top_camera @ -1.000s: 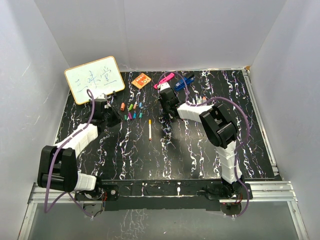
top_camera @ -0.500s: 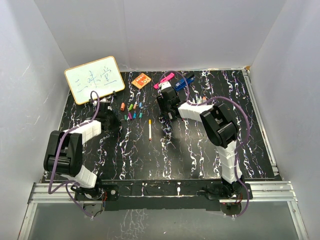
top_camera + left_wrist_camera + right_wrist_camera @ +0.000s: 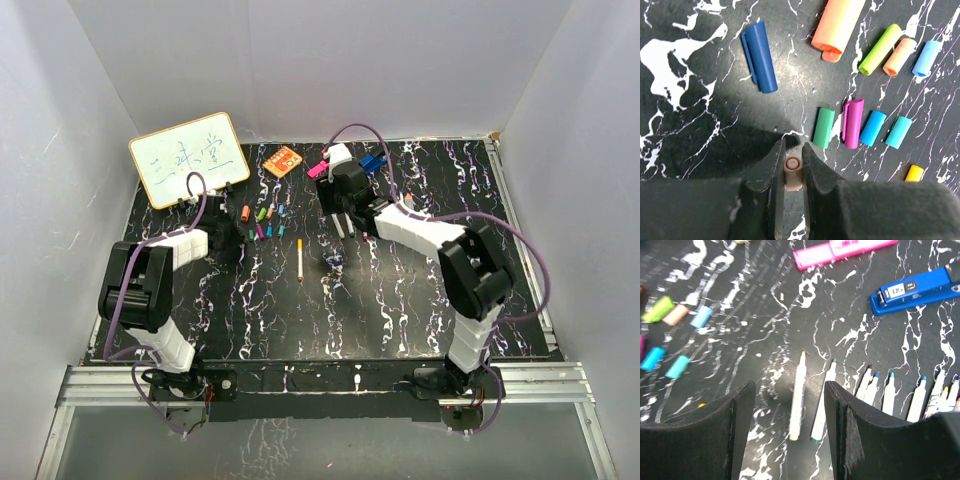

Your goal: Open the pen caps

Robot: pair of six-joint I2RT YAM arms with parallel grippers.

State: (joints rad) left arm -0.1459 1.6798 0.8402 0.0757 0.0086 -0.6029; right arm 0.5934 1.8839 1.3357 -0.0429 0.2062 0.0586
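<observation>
The left gripper (image 3: pixel 793 154) clenches a small tan plastic pen cap (image 3: pixel 793 169) beside the loose coloured caps (image 3: pixel 873 128) on the black marbled table (image 3: pixel 695 125), best released low so it cannot roll, while the right gripper (image 3: pixel 788 405), jaws parted, hovers above two uncapped white marker pens (image 3: pixel 798 395).
</observation>
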